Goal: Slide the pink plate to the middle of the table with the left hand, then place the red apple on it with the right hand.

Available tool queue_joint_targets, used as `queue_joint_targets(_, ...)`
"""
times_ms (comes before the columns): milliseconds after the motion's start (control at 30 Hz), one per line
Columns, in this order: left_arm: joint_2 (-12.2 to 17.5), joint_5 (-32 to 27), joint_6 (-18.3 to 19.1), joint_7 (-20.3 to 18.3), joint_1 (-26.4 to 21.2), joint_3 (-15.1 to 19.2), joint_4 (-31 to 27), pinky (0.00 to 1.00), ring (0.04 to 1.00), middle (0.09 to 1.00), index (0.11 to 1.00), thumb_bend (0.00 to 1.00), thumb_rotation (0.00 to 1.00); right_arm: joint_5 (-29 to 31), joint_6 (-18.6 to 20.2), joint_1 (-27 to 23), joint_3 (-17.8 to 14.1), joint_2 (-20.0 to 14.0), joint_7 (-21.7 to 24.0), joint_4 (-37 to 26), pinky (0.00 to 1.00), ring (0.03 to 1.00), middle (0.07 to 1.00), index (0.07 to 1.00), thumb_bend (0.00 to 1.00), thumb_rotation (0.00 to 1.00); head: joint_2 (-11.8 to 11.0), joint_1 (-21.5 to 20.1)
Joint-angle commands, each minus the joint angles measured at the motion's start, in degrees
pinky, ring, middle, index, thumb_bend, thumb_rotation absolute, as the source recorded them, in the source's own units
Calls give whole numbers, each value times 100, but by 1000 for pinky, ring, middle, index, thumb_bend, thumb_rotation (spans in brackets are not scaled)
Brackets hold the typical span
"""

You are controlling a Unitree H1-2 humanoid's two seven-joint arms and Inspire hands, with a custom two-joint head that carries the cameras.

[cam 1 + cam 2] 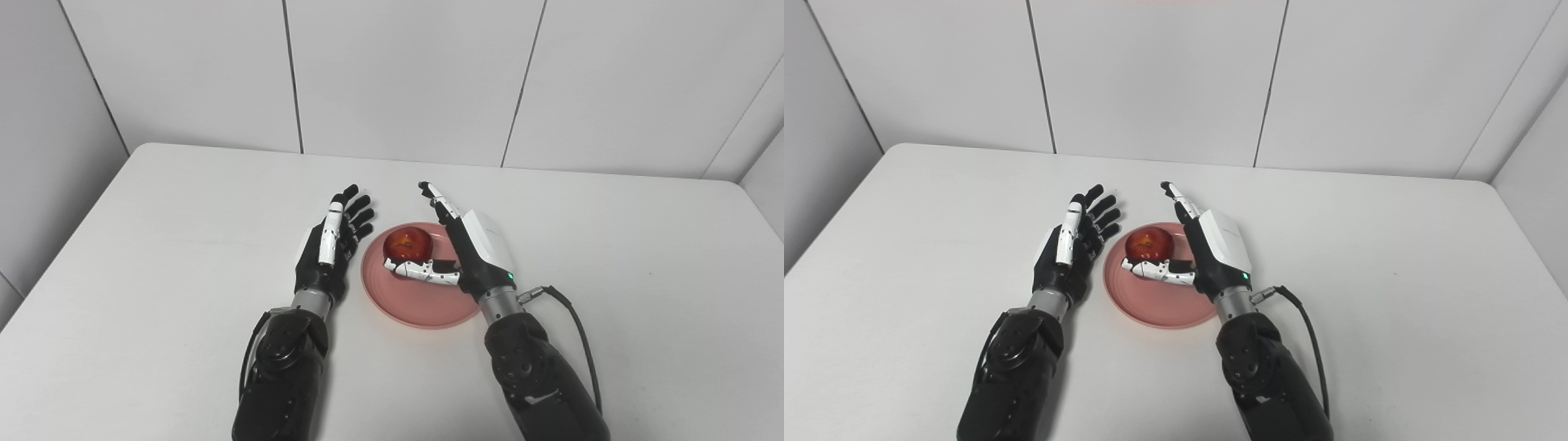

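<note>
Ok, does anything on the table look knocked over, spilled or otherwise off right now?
Nothing stands out. The red apple sits on the pink plate, which lies flat. The right robot hand is open beside the apple; the left robot hand is open left of the plate.

White table (pixel 153 257), pale panelled walls (pixel 404 73)

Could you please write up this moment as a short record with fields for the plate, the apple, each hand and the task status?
plate: pink plate, near the middle of the white table, between the two hands
apple: red apple, sitting on the plate's far part
left hand: left hand open, fingers apart, beside the plate's left rim, holding nothing
right hand: right hand open over the plate's right side, thumb in front of the apple, fingers extended past it
task status: apple appears placed; right hand not closed on it
</note>
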Motion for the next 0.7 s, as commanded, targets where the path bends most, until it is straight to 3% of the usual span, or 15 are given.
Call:
queue_joint_targets(0,3,-12,157,23,13,23,28,894,889,896,890,376,1000,91,-211,-203,-90,-27,-37,-295,785,869,908,929,1000,586,-3,5)
queue_joint_targets(300,-26,-52,155,36,2,68,53,880,889,891,885,367,1000,425,-206,-142,-250,-194,204,-841,821,905,942,963,1000,634,-3,-29)
queue_joint_targets(667,-29,-18,106,37,14,87,76,875,866,883,876,375,1000,641,-150,-65,-787,-380,141,-1126,861,936,960,974,1000,688,-8,-104)
